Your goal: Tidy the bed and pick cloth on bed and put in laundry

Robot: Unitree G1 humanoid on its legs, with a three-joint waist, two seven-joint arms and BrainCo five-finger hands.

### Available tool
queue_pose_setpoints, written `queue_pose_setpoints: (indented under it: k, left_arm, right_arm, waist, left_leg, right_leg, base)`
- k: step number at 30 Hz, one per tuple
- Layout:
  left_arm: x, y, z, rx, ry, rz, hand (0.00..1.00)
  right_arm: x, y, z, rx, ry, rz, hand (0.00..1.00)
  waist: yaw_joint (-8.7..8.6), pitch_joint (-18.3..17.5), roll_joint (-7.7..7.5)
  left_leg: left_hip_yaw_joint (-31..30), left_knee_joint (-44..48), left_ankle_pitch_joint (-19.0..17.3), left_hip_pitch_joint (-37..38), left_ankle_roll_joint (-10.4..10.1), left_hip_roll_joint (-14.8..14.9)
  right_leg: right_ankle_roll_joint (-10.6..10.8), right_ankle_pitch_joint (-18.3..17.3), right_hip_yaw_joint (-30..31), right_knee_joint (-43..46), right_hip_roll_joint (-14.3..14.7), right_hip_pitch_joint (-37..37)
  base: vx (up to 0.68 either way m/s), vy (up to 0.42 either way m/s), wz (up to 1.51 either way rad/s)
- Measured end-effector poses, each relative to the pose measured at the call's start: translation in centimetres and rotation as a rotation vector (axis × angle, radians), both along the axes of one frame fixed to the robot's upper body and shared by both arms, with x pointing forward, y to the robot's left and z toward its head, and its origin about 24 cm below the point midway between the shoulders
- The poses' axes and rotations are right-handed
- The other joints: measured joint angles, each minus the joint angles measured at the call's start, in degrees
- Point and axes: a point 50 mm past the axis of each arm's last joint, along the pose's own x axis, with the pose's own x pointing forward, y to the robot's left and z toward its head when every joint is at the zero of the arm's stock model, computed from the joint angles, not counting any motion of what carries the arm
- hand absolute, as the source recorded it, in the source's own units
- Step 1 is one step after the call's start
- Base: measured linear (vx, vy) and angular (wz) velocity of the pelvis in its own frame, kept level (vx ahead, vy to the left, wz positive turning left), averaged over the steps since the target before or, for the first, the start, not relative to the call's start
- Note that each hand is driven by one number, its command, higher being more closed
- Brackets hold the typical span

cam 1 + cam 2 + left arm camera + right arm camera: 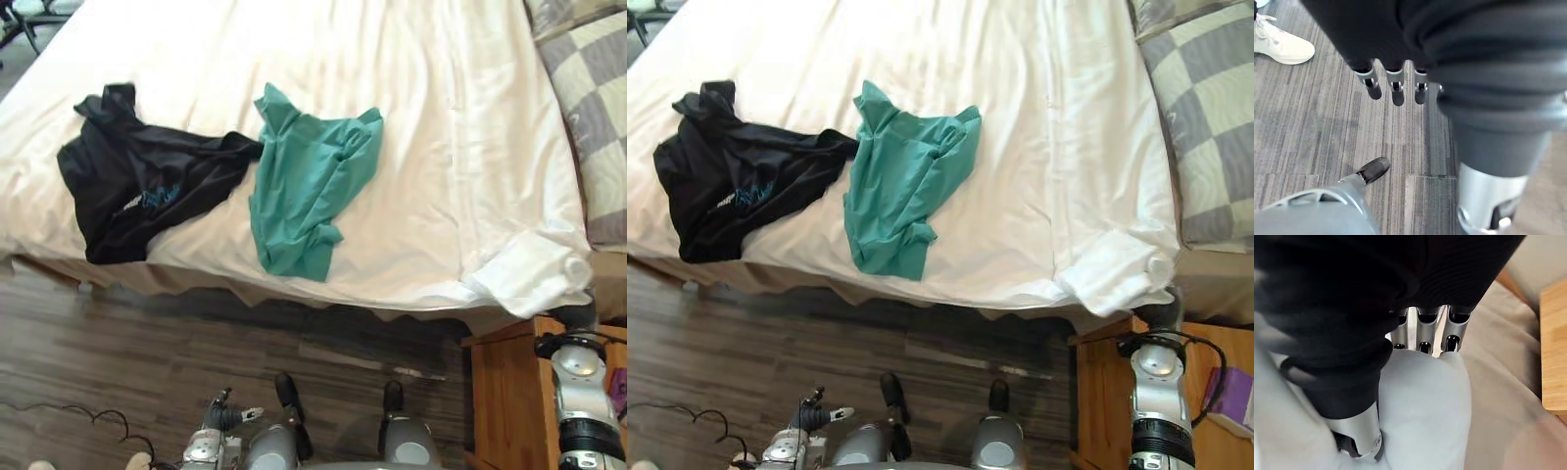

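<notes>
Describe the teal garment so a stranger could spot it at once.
Start at the white bed. Two garments lie crumpled near its front edge. The teal shirt is the right-hand one, nearer the middle; its neighbour, touching it, is a black shirt.

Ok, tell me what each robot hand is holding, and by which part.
Left robot hand: nothing, open above the floor. Right robot hand is at the bunched corner of the white sheet; a grip cannot be told.

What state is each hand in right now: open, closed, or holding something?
Left hand: open, holding nothing.
Right hand: pressed into the white sheet; cannot be told.
</notes>
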Motion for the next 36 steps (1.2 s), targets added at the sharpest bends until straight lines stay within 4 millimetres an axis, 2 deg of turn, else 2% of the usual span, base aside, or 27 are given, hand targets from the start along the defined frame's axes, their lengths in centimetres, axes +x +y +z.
queue_pose_setpoints:
  k: [4, 7, 11, 12, 15, 17, 20, 23, 24, 26, 27, 28, 30, 32, 33, 34, 36]
  left_arm:
    - [-0.9, 0.1, -0.4, -0.023, 0.024, 0.074, 0.00]
    - [-1.7, -0.1, -0.7, -0.033, 0.046, 0.095, 0.00]
    - [-2.6, -0.3, -1.1, -0.053, 0.074, 0.139, 0.00]
    - [-2.6, -0.3, -1.1, -0.053, 0.074, 0.140, 0.00]
    - [-2.8, -0.4, -1.2, -0.055, 0.083, 0.139, 0.00]
    - [-2.8, -0.5, -1.3, -0.057, 0.088, 0.131, 0.00]
    - [-2.8, -0.5, -1.3, -0.057, 0.090, 0.126, 0.00]
    - [-2.6, -0.6, -1.3, -0.052, 0.088, 0.102, 0.00]
    - [-2.5, -0.7, -1.2, -0.050, 0.084, 0.090, 0.00]
    - [-1.9, -0.8, -1.1, -0.053, 0.067, 0.088, 0.00]
    - [-1.8, -0.9, -1.1, -0.052, 0.066, 0.084, 0.00]
    - [-1.6, -1.3, -1.1, -0.054, 0.067, 0.063, 0.00]
    - [-1.6, -1.8, -1.2, -0.065, 0.061, 0.056, 0.00]
    - [-2.1, -2.6, -1.3, -0.076, 0.065, 0.018, 0.00]
    - [-2.1, -2.7, -1.4, -0.077, 0.066, 0.011, 0.00]
    - [-2.1, -3.0, -1.3, -0.086, 0.059, 0.004, 0.00]
    - [-1.8, -3.1, -1.2, -0.090, 0.045, -0.002, 0.00]
  right_arm:
    - [-1.6, -0.8, 0.0, 0.113, -0.129, -0.150, 0.00]
    - [-3.6, -2.1, 0.4, 0.189, -0.259, -0.322, 0.00]
    - [-5.6, -3.3, 2.1, 0.253, -0.501, -0.459, 0.00]
    - [-5.8, -3.5, 3.1, 0.251, -0.580, -0.470, 1.00]
    - [-5.2, -3.4, 5.3, 0.249, -0.750, -0.444, 1.00]
    - [-4.5, -3.1, 6.0, 0.252, -0.798, -0.419, 1.00]
    - [-2.4, -2.0, 6.7, 0.260, -0.794, -0.310, 1.00]
    - [2.1, -0.2, 9.0, 0.277, -0.806, -0.121, 1.00]
    - [3.0, -0.1, 9.7, 0.273, -0.809, -0.089, 1.00]
    - [6.0, 0.0, 12.6, 0.259, -0.835, -0.015, 1.00]
    - [6.6, -0.2, 13.5, 0.254, -0.843, -0.007, 1.00]
    - [7.8, -0.9, 15.9, 0.235, -0.860, 0.005, 1.00]
    - [8.7, -1.4, 18.6, 0.218, -0.890, 0.019, 1.00]
    - [10.1, -1.1, 22.3, 0.189, -0.908, 0.067, 1.00]
    - [10.3, -1.1, 22.6, 0.183, -0.904, 0.076, 1.00]
    - [10.4, -1.5, 22.9, 0.174, -0.885, 0.080, 1.00]
    - [10.5, -2.0, 21.8, 0.205, -0.848, 0.060, 1.00]
  waist:
    - [0.04, -0.10, -0.06]
    - [-0.10, -0.43, -0.49]
    - [-0.54, -1.46, -1.35]
    - [-0.64, -1.81, -1.55]
    - [-1.36, -2.51, -1.89]
    - [-1.48, -2.99, -1.85]
    - [-1.47, -3.05, -1.79]
    - [-1.27, -2.65, -1.36]
    - [-1.27, -2.34, -1.10]
    - [-0.55, 0.22, 0.41]
    - [-0.04, 0.97, 0.95]
    - [0.95, 2.97, 2.66]
    - [1.87, 4.88, 4.78]
    - [2.06, 7.25, 8.18]
    - [2.07, 7.70, 8.68]
    - [2.17, 8.97, 10.01]
    - [2.17, 10.48, 10.79]
  left_leg:
    - [0.17, 0.00, -0.36, 0.29, 0.10, 0.17]
    - [0.52, 0.00, -0.60, 0.29, 0.46, -0.36]
    - [0.63, -0.06, -0.60, 0.47, 0.46, -0.25]
    - [0.62, -0.06, -0.60, 0.51, 0.46, -0.02]
    - [0.30, -0.06, -0.53, 0.56, 0.41, 0.42]
    - [-0.01, -0.07, -0.52, 0.56, 0.40, 0.43]
    - [-0.33, -0.07, -0.71, 0.34, 0.16, 0.37]
    - [-1.33, -0.06, -0.46, -1.11, 0.01, 0.12]
    - [-1.84, -0.06, -0.30, -1.76, 0.03, 0.03]
    - [-3.40, -0.06, 0.38, -4.22, -0.13, -0.18]
    - [-3.50, -0.06, 0.56, -4.78, 0.05, -0.18]
    - [-3.56, -0.06, 0.72, -6.22, 0.09, -0.30]
    - [-3.57, -0.06, 0.74, -7.71, 0.07, -0.67]
    - [-3.03, -0.06, 0.88, -10.54, -0.08, -1.44]
    - [-2.97, -0.06, 0.98, -11.07, -0.04, -1.66]
    - [-2.92, -0.06, 2.16, -11.94, 0.08, -1.95]
    - [-2.43, -0.06, 2.46, -13.13, 0.43, -2.37]
  right_leg:
    - [0.15, 0.10, 1.19, -1.47, 0.34, 0.85]
    - [0.52, 1.42, 1.40, -2.50, -0.21, 1.21]
    - [0.33, 2.63, 1.54, -3.72, -0.03, 1.77]
    - [0.22, 2.71, 1.53, -3.74, 0.19, 1.78]
    - [0.06, 2.83, 1.41, -3.87, 0.62, 1.92]
    - [-0.05, 2.97, 1.40, -4.19, 0.68, 2.08]
    - [-0.05, 3.20, 1.24, -4.46, 0.65, 2.16]
    - [-0.47, 3.57, 0.72, -4.41, 0.51, 1.22]
    - [-0.52, 3.61, 0.35, -4.31, 0.45, 0.77]
    - [-0.71, 3.79, -0.67, -3.47, 0.35, -1.13]
    - [-0.72, 3.79, -0.71, -3.12, 0.34, -1.78]
    - [-0.51, 3.93, -0.76, -2.56, 0.18, -3.34]
    - [-0.24, 4.29, -0.97, -2.30, -0.25, -4.82]
    - [0.45, 5.23, -0.40, -2.35, -1.10, -7.91]
    - [0.57, 5.49, -0.26, -2.48, -1.29, -8.44]
    - [0.69, 6.18, -0.04, -2.68, -1.56, -9.28]
    - [1.15, 6.64, 0.36, -2.70, -1.99, -10.55]
  base:
    - [0.02, -0.010, -0.02]
    - [0.08, -0.008, -0.05]
    - [0.08, -0.024, -0.05]
    - [0.04, -0.029, -0.05]
    - [0.01, -0.009, -0.01]
    - [0.00, 0.000, 0.00]
    - [-0.04, 0.014, 0.04]
    - [-0.07, 0.035, 0.12]
    - [-0.08, 0.045, 0.31]
    - [-0.10, 0.057, 0.31]
    - [-0.12, 0.052, 0.20]
    - [-0.08, 0.028, 0.12]
    - [-0.09, 0.040, 0.12]
    - [-0.06, 0.042, 0.00]
    - [-0.02, 0.037, -0.08]
    - [0.00, 0.027, -0.06]
    - [0.04, 0.028, -0.07]
